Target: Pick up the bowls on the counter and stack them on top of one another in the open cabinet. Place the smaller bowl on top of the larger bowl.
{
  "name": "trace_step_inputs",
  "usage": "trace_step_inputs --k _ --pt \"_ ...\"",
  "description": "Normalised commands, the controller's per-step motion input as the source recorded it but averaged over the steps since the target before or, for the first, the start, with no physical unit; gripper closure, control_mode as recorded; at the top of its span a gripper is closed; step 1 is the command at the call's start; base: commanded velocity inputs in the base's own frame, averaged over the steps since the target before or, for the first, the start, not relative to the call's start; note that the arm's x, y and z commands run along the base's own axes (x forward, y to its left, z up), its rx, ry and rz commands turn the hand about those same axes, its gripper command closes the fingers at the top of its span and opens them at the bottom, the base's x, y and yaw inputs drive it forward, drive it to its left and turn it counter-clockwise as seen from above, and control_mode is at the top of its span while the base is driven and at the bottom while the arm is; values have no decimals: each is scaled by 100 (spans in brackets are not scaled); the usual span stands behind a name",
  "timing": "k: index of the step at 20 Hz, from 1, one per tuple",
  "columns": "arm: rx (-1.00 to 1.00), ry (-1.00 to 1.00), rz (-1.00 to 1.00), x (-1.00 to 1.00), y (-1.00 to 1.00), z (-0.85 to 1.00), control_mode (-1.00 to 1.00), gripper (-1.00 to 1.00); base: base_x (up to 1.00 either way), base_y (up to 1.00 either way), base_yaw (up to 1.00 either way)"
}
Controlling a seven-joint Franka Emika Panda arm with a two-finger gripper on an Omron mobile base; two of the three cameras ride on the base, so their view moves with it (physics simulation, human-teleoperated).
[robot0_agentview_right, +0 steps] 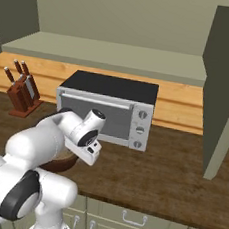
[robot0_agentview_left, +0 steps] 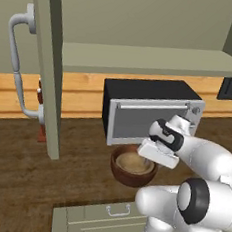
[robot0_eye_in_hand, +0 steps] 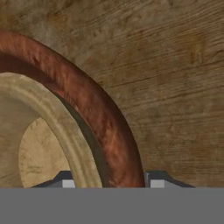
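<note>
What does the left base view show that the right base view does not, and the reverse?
Left base view: the smaller bowl resting inside the larger bowl. Right base view: the knife block with its knife handles, and three oven knobs. Both: the toaster oven, the cabinet shelf and the counter.

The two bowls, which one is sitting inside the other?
The smaller bowl, pale tan and shallow, sits inside the larger bowl, which is dark reddish-brown and deep.
</note>
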Motion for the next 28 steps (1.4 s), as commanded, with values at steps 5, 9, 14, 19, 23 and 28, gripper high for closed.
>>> trace_step_inputs --k 5,9,14,19,23,28 --pt "2 -6 0 -64 0 33 -100 100 0 0 0" --pt "0 -17 -1 -74 0 91 -100 100 0 0 0" --pt "0 -14 -10 -58 0 99 -100 100 0 0 0" --pt "-2 -7 -20 -45 0 90 -100 100 0 0 0" --pt "-5 -7 -30 -23 0 67 -100 100 0 0 0" --pt "-2 -11 -34 -22 0 72 -100 100 0 0 0"
